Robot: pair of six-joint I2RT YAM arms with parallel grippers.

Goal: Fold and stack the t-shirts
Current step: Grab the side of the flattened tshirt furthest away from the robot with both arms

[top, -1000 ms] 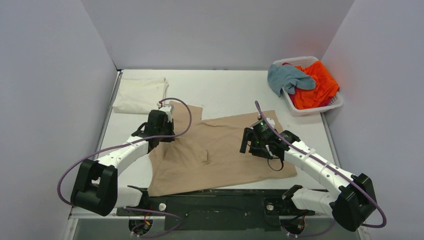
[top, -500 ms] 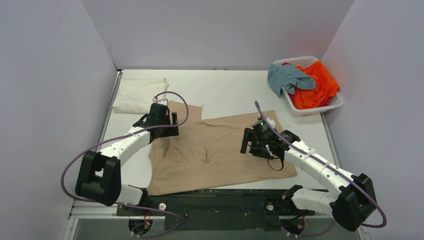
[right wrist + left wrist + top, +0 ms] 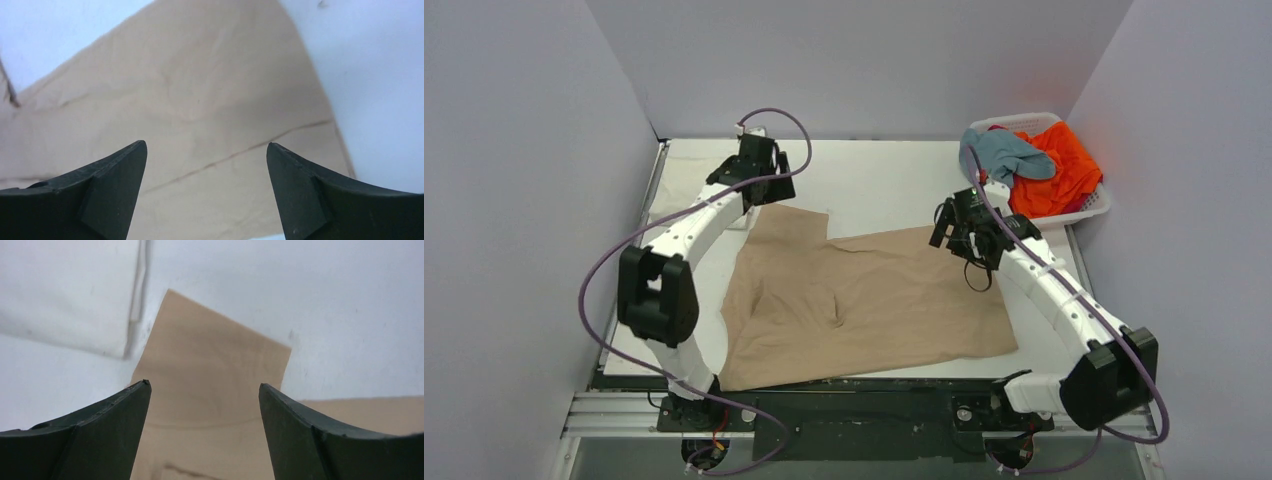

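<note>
Both the left fingers (image 3: pixel 100 432) and the right fingers (image 3: pixel 102 195) are wide apart, holding nothing, over the tan t-shirt (image 3: pixel 864 300) lying flat on the desk (image 3: pixel 884 185). Only the top view shows the basket (image 3: pixel 1086 212) with the grey-blue t-shirt (image 3: pixel 999 155) and the orange t-shirt (image 3: pixel 1062 172). The left wrist view shows the cream-white t-shirt (image 3: pixel 65 290) beside the tan sleeve.

The left arm is lifting off the left edge of the tan t-shirt (image 3: pixel 874 300) and swinging toward the far side. The left gripper (image 3: pixel 202 385) is letting go of the cloth it was pinching. It is now hanging with its jaws spread above the shirt's far left sleeve (image 3: pixel 210 360), near the folded cream t-shirt (image 3: pixel 65 290). The right gripper (image 3: pixel 206 143) is leaving the shirt's right middle, rising and hovering wide apart over its far right corner.
</note>
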